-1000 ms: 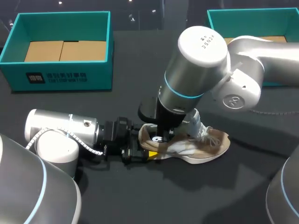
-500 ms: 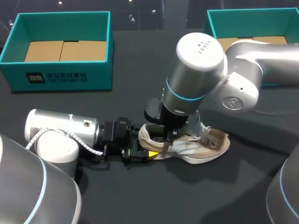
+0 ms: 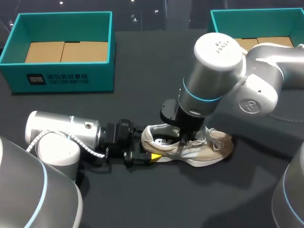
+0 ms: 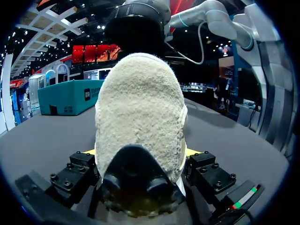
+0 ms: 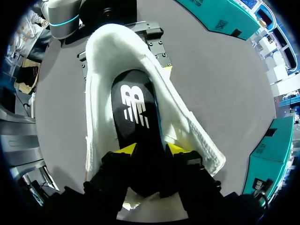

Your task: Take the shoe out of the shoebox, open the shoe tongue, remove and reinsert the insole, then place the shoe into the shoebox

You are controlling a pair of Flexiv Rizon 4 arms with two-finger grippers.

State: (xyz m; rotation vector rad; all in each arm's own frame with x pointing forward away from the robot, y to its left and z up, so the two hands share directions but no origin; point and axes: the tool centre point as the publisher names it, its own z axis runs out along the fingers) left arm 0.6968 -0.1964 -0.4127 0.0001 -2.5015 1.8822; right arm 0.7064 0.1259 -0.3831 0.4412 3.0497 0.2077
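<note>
A beige and white shoe [image 3: 211, 149] lies on its sole on the dark table, toe to the right. My left gripper [image 3: 146, 156] comes in low from the left, and its fingers press both sides of the fuzzy heel [image 4: 140, 112]. My right gripper [image 3: 185, 141] points down into the shoe's mouth. In the right wrist view its fingers [image 5: 126, 149] stand apart over the black insole [image 5: 133, 108]. The insole lies flat inside the shoe [image 5: 96, 75], its near end between the open fingers. The shoe's laces and toe are hidden in the wrist views.
A teal shoebox [image 3: 57, 78] with a cardboard floor stands at the back left. A second teal box [image 3: 218, 19] is at the back right, partly behind my right arm. Bare dark table lies in front of the shoe.
My right arm has shifted to the right along the shoe, and its fingers have gone from shut to apart. The insole now shows inside the heel. The left arm has not moved.
</note>
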